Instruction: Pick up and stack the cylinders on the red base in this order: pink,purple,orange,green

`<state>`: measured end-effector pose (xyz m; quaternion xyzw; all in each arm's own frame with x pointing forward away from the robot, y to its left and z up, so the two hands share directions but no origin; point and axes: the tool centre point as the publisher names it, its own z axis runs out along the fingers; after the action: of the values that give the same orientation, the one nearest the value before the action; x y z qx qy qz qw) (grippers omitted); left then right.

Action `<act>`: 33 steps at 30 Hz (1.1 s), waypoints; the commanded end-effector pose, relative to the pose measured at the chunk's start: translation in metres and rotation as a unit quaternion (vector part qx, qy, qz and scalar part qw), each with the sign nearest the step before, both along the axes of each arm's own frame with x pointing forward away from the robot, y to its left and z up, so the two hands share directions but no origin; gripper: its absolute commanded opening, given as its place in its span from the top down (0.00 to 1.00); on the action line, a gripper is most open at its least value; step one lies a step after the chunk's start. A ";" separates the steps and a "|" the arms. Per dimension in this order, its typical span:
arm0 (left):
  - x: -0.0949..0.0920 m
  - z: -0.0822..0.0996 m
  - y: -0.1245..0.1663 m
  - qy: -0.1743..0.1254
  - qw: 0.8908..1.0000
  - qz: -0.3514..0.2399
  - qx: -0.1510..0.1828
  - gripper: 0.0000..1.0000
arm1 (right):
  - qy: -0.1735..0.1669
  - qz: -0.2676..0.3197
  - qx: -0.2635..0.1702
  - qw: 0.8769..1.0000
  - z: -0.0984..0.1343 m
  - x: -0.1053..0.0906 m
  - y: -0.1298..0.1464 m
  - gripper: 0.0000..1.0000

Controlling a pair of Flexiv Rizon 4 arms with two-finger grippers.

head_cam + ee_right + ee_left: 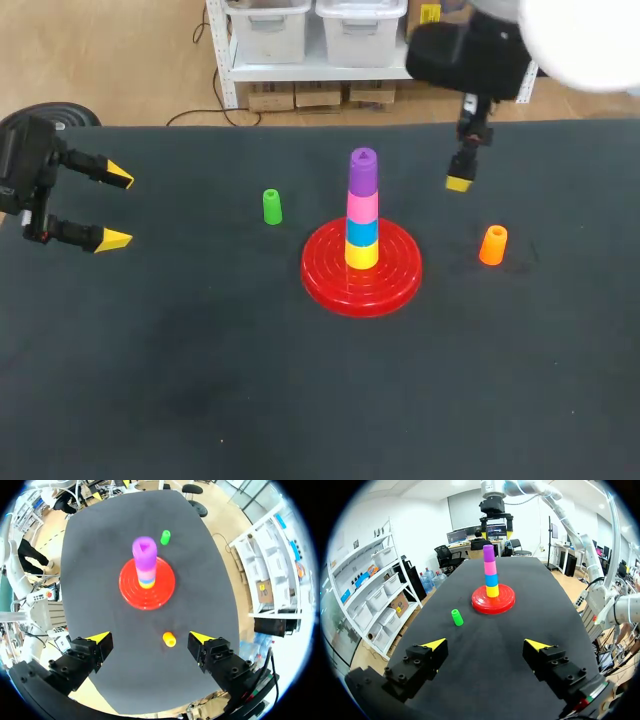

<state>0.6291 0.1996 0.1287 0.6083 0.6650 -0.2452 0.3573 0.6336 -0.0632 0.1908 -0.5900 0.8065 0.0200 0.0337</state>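
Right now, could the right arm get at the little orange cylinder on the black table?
Probably yes. The small orange plastic cylinder lies alone on the black table, ahead of the right arm's open jaws, with nothing between them; the stacked red base stands apart.

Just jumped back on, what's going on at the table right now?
Neither arm holds anything. The red base carries a stack: yellow piece, blue piece, pink cylinder, and purple cylinder on top. The orange cylinder sits on the table right of the base, and the right gripper hangs open above it. The green cylinder sits left of the base. The left gripper is open at the table's left side. Orange and green are not yet stacked.
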 end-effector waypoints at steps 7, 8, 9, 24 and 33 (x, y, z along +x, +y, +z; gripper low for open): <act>-0.001 -0.001 0.000 -0.002 1.000 0.001 -0.001 0.00 | 0.012 -0.020 -0.002 1.000 -0.040 -0.003 -0.037 0.00; -0.001 -0.001 0.000 -0.002 1.000 0.001 -0.001 0.00 | 0.014 -0.023 0.000 1.000 -0.045 -0.003 -0.041 0.00; -0.001 -0.001 0.000 -0.002 1.000 0.001 -0.001 0.00 | 0.018 -0.024 0.000 1.000 -0.049 -0.003 -0.044 0.00; -0.001 -0.001 0.000 -0.002 1.000 0.001 -0.001 0.00 | 0.014 -0.028 -0.024 0.999 -0.093 0.012 -0.048 0.00; -0.001 -0.001 0.000 -0.002 1.000 0.001 -0.001 0.00 | 0.018 -0.031 -0.035 0.999 -0.118 0.014 -0.061 0.00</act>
<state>0.6291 0.1996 0.1287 0.6083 0.6650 -0.2452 0.3573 0.6466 -0.1210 0.0789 -0.5657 0.8246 -0.0001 -0.0040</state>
